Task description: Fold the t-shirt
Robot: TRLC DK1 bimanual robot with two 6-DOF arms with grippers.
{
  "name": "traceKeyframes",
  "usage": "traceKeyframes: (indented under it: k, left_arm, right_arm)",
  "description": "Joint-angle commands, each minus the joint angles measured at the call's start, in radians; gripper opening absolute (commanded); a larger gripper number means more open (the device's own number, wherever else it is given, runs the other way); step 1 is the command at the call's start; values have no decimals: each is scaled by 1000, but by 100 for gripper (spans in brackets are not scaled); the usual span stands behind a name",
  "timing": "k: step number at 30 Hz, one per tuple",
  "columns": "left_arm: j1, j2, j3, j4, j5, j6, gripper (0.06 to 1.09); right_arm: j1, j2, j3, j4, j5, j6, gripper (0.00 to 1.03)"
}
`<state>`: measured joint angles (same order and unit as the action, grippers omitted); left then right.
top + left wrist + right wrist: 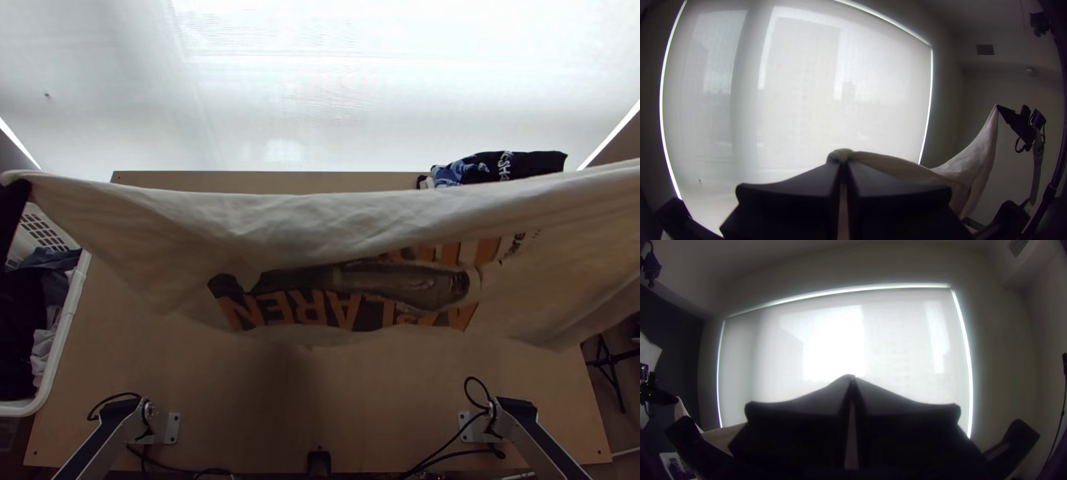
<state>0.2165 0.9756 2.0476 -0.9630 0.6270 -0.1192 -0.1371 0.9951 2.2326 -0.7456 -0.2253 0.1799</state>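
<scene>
The white t-shirt (304,220) hangs in the air above the table in the top view, stretched sideways between both arms. Its upper edge sags a little, and the orange-lettered print faces up, partly in folds. My left gripper (16,192) is at the far left, holding one corner; in the left wrist view this gripper (843,163) is shut, with a bit of cloth between its tips. In the right wrist view my right gripper (853,378) has its fingers together. Across the left wrist view, the t-shirt (971,162) rises to a point at the right gripper's tips.
A white basket (68,328) of dark and light clothes stands at the table's left side. Dark folded clothing (524,165) lies at the table's far right edge. The light wooden table (360,400) extends under the shirt, and a bright window blind (795,89) stands beyond.
</scene>
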Motion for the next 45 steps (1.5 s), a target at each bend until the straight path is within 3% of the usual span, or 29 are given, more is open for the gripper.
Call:
traceKeyframes:
  k: [1,5,9,17,25,29,34,40,45]
  left_arm:
    - [18,112,129,-3,2,15,9]
    - [24,242,100,56,2,-14,9]
    - [20,419,112,141,-1,-20,9]
    - [-19,828,306,210,-66,-27,9]
    - [-54,773,301,236,-92,-45,9]
    - [-74,638,289,152,-72,-88,9]
    - [-81,479,279,-5,39,-108,9]
    - [-81,327,158,-220,192,-100,9]
    - [-83,281,160,-422,297,-33,9]
  right_arm:
    - [-44,68,45,-3,0,12,3]
    - [-47,142,-27,54,0,52,3]
    - [-36,316,24,78,0,72,3]
    - [-15,662,133,164,0,78,3]
    - [14,617,127,181,0,113,3]
    - [21,490,87,123,-2,115,3]
    - [33,324,67,-8,-31,128,3]
    - [36,172,1,-288,-131,128,3]
    - [45,86,5,-457,-155,107,3]
